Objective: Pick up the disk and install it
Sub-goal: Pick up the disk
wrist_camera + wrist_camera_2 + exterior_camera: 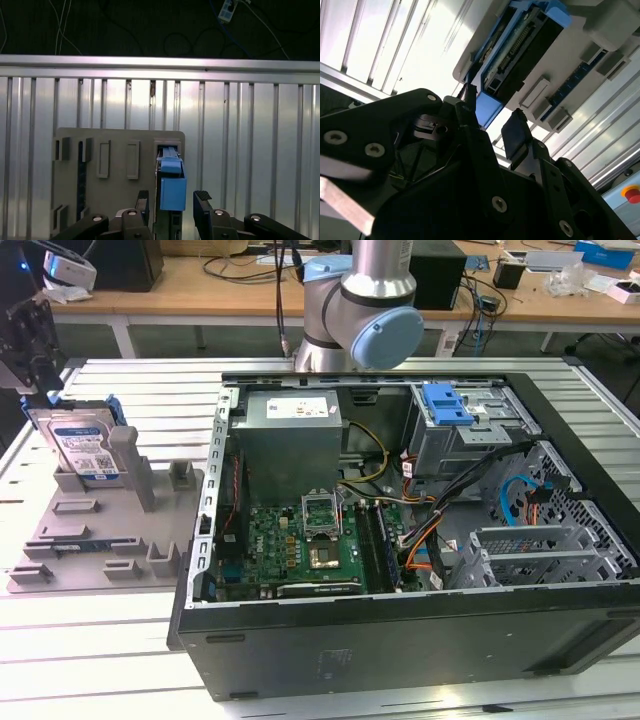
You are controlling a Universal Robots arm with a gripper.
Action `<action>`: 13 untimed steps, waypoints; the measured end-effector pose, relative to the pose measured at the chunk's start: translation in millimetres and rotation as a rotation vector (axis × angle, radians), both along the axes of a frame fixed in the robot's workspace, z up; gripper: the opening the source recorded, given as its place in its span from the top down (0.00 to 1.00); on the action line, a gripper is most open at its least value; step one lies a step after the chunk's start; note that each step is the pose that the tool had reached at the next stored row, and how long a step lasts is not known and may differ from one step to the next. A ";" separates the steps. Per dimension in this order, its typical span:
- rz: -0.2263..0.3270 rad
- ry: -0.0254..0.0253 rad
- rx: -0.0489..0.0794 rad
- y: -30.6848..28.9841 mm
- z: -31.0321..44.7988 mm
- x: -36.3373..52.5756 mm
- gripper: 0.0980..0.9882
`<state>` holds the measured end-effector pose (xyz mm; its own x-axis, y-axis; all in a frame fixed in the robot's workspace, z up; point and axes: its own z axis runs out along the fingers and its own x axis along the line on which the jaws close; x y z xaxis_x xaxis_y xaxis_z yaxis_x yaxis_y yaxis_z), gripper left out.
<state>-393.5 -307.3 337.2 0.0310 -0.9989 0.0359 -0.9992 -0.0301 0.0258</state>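
The hand (40,385) is at the exterior view's far left, directly above the disk (82,445). The disk stands upright on its edge in a slot of the grey holder tray (110,540), with its white-and-blue label facing outward and a blue side rail along its upper edge. The tray lies flat on the slatted aluminium counter (100,640), just beside the open computer case (400,650) and on the exterior view's left of it. In both wrist views the hand (172,199) (491,112) is spread wide enough to straddle the railed edge of the disk (173,190) (520,45). One dark finger (143,201) is on one side of the blue rail and the other finger (202,202) is on the opposite side. A visible gap separates each finger from the rail, so the hand grips nothing. The disk is seated in the tray (115,150) and has not been lifted. Inside the case, the grey power-supply box (290,435) occupies the rear area above the green motherboard (300,540). A bare blue plastic clip (445,405) sits on top of the metal drive cage (470,440) toward the exterior view's right. The arm's grey and light-blue joint (370,310) rises behind the case, well apart from the tray.
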 end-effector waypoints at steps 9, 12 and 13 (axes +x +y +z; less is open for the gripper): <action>0.000 0.0000 0.000 -0.4 -3.9 0.6 0.57; 0.000 0.0001 0.000 -0.4 -5.8 1.0 0.57; 0.000 0.0001 0.000 -0.4 -6.2 1.2 0.57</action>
<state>-392.3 -307.6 331.0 0.0310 -0.9989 0.0359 -0.9992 -0.0301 0.0259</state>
